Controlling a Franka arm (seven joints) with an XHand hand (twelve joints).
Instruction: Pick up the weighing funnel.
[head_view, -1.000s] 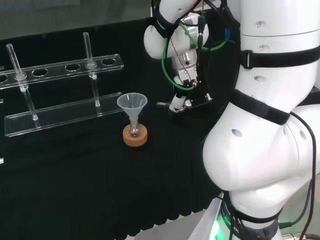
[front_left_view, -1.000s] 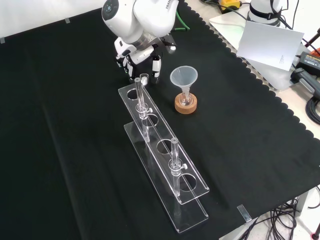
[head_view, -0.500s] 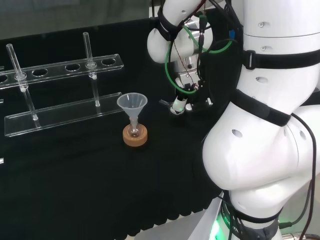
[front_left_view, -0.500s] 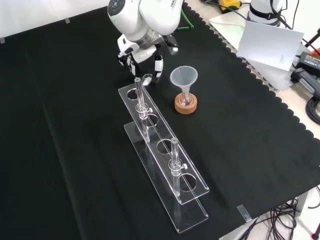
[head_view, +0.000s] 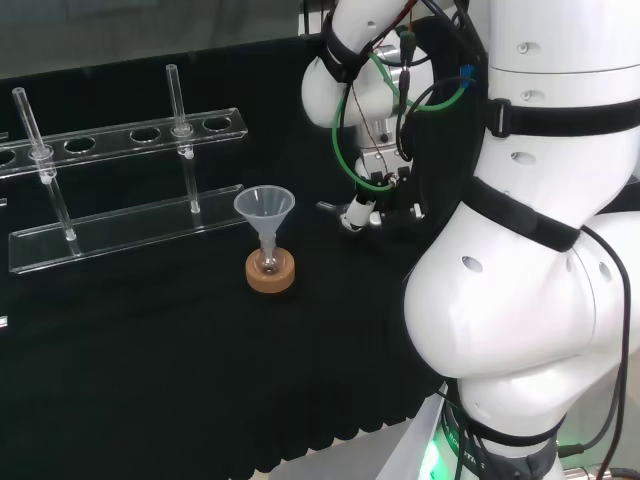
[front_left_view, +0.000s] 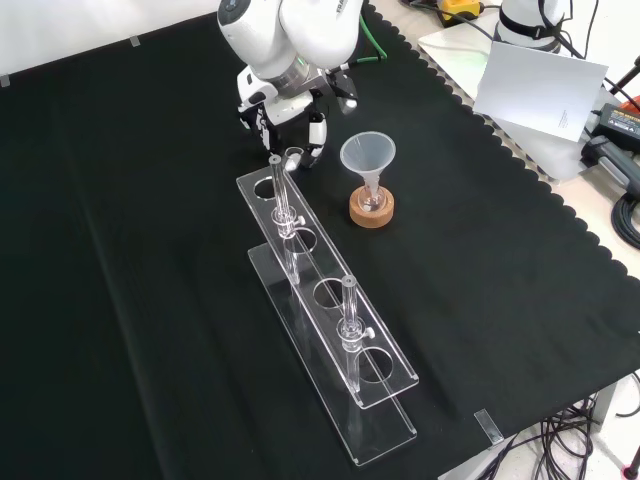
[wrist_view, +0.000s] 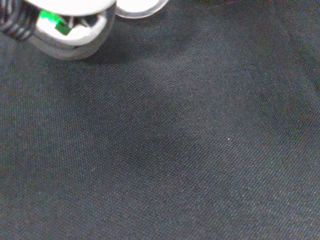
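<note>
Black cloth (head_view: 150, 350) bench, head view: the hand (head_view: 358, 212) is down low at 2 o'clock of the funnel (head_view: 264, 204), fingers pinching what looks like the weighing funnel (head_view: 326, 207). Front view: that clear piece lies on the cloth at the fingertips (front_left_view: 314, 135), 10 o'clock of the funnel. Wrist view: its rim looks down by the cloth, so I'd say pick-up's not done yet.
</note>
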